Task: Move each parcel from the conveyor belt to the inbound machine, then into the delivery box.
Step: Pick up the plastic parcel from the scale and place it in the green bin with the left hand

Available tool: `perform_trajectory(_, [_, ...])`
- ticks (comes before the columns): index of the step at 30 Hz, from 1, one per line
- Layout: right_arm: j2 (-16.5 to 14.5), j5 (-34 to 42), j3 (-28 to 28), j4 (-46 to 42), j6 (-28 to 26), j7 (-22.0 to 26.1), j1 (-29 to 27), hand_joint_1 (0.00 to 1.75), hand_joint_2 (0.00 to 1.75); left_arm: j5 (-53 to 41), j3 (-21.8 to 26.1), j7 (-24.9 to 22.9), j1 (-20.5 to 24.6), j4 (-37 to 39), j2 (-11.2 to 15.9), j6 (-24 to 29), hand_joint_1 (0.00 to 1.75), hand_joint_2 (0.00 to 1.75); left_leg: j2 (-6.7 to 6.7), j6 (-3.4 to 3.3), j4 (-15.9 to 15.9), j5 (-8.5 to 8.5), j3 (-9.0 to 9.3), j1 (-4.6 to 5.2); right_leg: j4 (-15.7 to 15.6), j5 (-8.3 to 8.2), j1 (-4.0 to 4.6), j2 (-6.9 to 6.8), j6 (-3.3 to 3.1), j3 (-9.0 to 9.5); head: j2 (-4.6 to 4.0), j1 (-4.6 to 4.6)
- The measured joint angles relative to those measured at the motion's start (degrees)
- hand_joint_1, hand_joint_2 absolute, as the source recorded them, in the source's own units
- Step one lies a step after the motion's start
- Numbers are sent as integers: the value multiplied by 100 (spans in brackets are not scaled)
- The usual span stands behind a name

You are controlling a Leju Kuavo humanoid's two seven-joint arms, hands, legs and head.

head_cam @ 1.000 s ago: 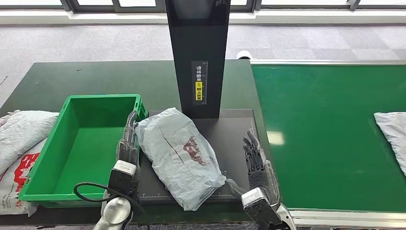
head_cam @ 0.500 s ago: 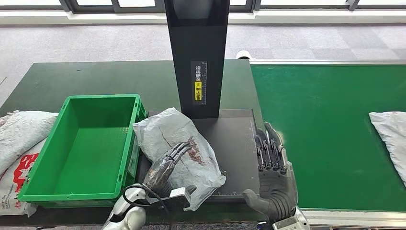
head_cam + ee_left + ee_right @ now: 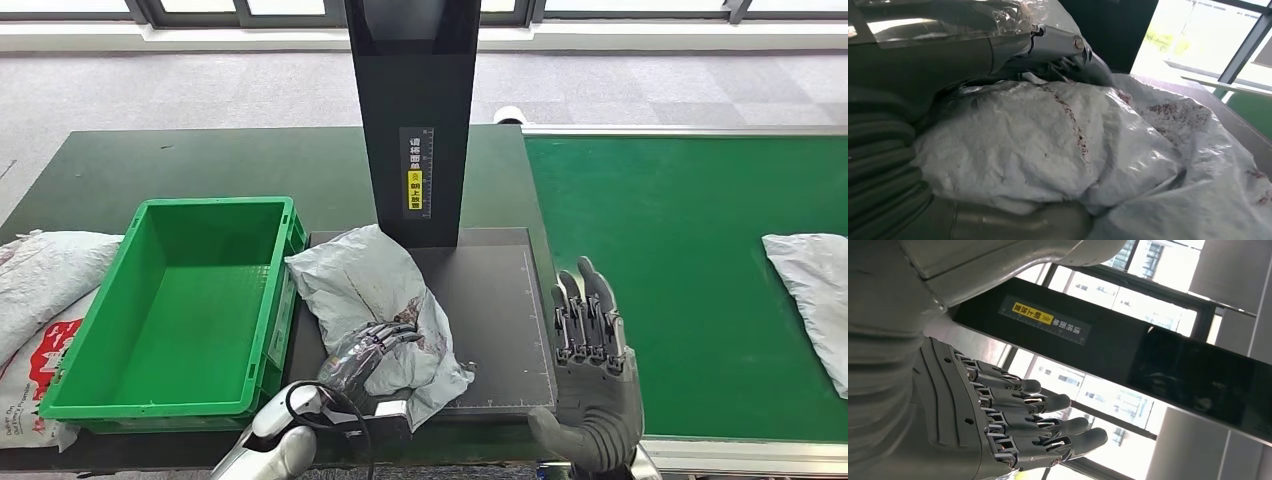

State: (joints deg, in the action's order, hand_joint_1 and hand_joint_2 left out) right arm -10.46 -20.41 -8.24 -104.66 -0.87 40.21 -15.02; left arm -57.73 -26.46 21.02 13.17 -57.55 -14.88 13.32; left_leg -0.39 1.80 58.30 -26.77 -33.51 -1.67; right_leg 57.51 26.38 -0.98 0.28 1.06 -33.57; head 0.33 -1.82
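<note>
Since the earlier frame, our left hand (image 3: 375,350) had closed on the parcel (image 3: 370,295), bunching it on the inbound machine (image 3: 495,300) beside the delivery box (image 3: 265,300). Our right hand (image 3: 590,345) hovered empty, fingers straight. We judged the parcel light, soft and slippery, best gripped across its middle.

Right hand: the right hand (image 3: 998,430) reaches in with dark fingers (image 3: 1048,402) extended side by side, slightly apart, holding nothing.
Inbound machine: the black column of the inbound machine (image 3: 1128,350) runs slantwise across the frame beyond the fingers.
Label: a yellow-and-white label (image 3: 1048,320) with printed characters sits on the column.
Background: bright windows (image 3: 1088,385) with dark frames lie behind.
</note>
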Motion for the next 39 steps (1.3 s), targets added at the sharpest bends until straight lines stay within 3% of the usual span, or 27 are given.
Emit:
perform_trajectory(11, [8,12,0,-140,-86,1,-108,0,175,262,1,50,67,-145,2,20,175,175,0,0,-1,0,8,-1,1,0,1,0,0,7,0,-1])
perform_trajectory(22, [44,122,2,-268,-175,3,-249,0,175,669,2,278,-337,-893,62,242,175,175,-1,3,-1,-4,1,-1,1,2,1,0,1,3,0,0])
perform_trajectory(39, [64,124,2,-293,-177,3,-273,0,175,674,2,293,-422,-1080,101,242,175,175,-1,3,-1,-4,2,-1,1,2,1,0,1,3,0,1])
